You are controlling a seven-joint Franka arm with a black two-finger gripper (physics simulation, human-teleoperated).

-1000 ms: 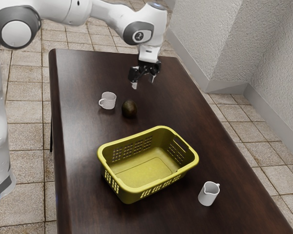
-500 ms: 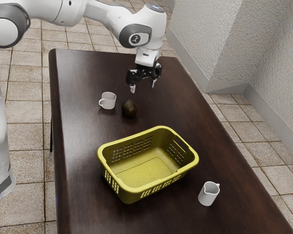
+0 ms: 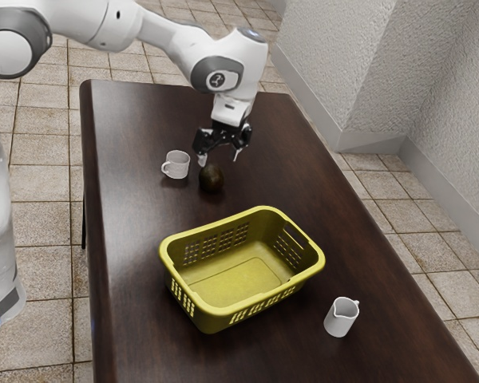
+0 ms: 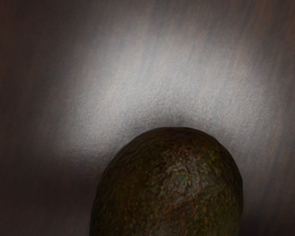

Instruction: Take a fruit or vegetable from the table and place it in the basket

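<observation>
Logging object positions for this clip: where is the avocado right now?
In the exterior view, the avocado sits on the table, between the handled mug and the yellow basket, just below the open claw.

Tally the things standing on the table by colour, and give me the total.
White: 2 (mug, jug)
Yellow: 1 (basket)
Dark greenish brown: 1 (avocado)
Total: 4

1 dark, rounded avocado (image 3: 212, 180) — on the table (image 3: 128, 279), near the yellow basket (image 3: 215, 322).
</observation>
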